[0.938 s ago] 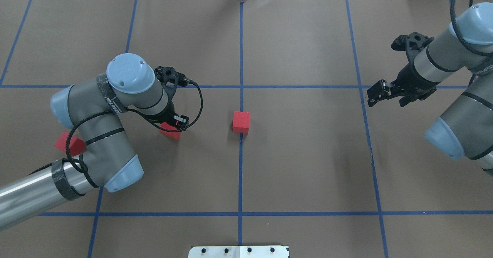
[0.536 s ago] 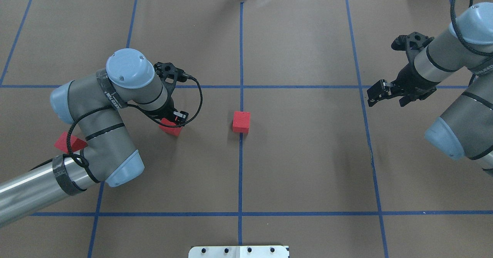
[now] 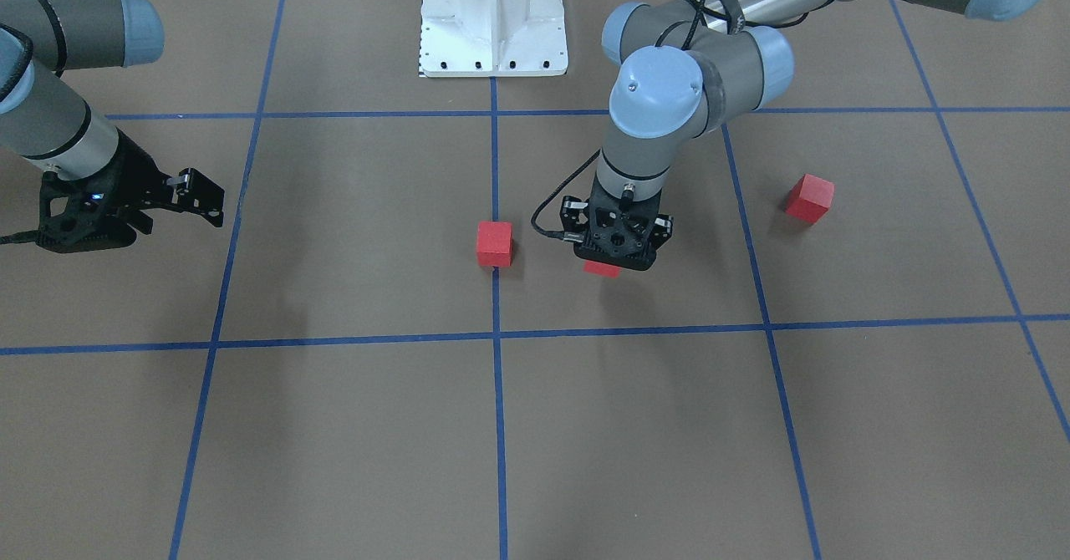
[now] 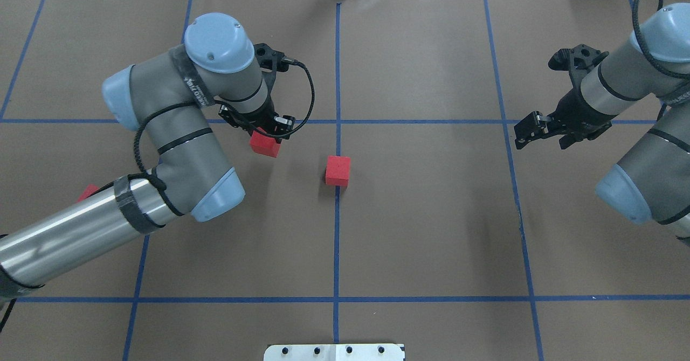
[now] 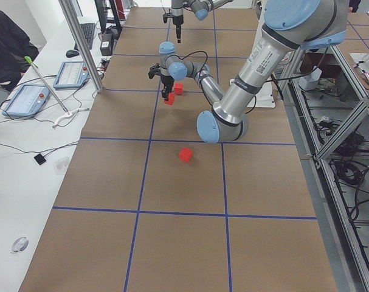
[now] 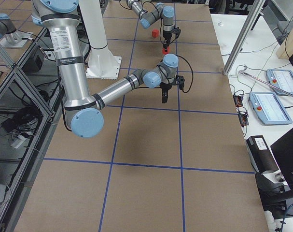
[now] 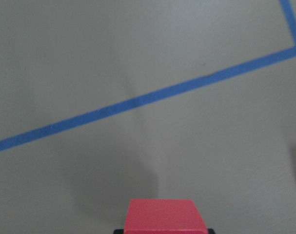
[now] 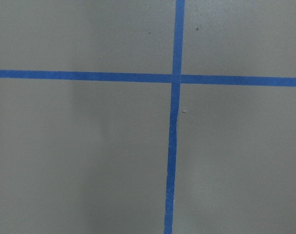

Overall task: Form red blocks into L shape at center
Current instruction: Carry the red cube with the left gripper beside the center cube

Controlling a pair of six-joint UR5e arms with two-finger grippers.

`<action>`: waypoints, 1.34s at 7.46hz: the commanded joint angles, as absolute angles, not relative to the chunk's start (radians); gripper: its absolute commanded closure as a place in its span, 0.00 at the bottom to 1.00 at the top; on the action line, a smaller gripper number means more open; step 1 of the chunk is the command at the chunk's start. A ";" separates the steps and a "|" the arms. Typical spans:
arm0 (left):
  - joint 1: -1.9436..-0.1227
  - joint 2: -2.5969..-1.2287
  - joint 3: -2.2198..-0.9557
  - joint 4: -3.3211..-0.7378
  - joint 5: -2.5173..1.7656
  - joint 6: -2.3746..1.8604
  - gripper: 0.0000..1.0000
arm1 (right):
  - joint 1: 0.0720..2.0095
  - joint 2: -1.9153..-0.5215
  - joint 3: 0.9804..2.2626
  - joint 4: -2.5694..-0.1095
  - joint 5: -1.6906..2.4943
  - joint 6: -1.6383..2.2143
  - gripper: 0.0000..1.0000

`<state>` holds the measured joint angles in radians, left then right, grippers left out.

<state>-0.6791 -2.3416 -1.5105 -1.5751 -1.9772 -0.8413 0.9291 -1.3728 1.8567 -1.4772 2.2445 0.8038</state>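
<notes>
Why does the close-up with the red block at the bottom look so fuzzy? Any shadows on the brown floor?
Left wrist view: the held block and the blue tape both look soft, seemingly out of focus. Front-facing view: only faint, diffuse shadows, one beside the centre block. Overhead view: crisp edges.

Legible text: none that we can read. Left-arm printed band (image 4: pixel 195 89) and right-arm sticker (image 6: pixel 68 46): lettering too blurred.
</notes>
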 commanded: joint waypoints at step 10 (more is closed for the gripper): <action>-0.608 -2.666 -1.062 -1.689 -1.973 -0.977 1.00 | 0.931 -1.379 1.858 -1.477 2.243 0.801 0.00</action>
